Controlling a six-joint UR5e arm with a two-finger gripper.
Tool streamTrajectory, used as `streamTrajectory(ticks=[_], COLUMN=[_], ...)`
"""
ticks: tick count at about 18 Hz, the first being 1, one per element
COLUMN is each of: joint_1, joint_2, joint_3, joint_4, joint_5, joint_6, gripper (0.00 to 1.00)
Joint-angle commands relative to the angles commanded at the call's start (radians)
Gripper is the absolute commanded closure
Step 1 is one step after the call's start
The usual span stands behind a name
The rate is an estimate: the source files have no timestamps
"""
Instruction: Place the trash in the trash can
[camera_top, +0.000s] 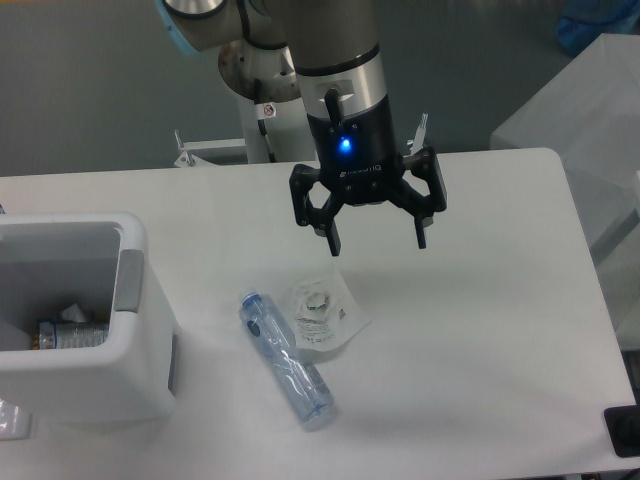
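A crushed clear bluish plastic bottle (284, 360) lies diagonally on the white table, cap end toward the upper left. Beside it, touching its upper right side, lies a flat clear wrapper (324, 312) with white print. The white boxy trash can (90, 385) stands at the left edge, grey panel on its right wall, with some items inside. My gripper (377, 240) hangs open above the table, up and to the right of the wrapper, with nothing between its fingers.
The arm's base and a metal mount (215, 150) stand behind the table's far edge. A dark object (622, 432) sits at the front right corner. A translucent box (590, 130) is off the table to the right.
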Motion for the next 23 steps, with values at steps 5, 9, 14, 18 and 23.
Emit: streamTrajectory(ticks=[5, 9, 14, 18, 23], joint_1=[0.000, -0.002, -0.002, -0.005, -0.005], joint_2=[0.002, -0.006, -0.014, -0.014, -0.021], joint_3=[-0.008, -0.018, -0.075, -0.115, -0.144], joint_4=[0.002, 0.012, 0.136, 0.172, 0.196], joint_5=[0.000, -0.008, -0.003, -0.011, -0.011], joint_6=[-0.002, -0.006, -0.021, -0.086, -0.078], gripper=[0.00, 0.00, 0.00, 0.00, 0.00])
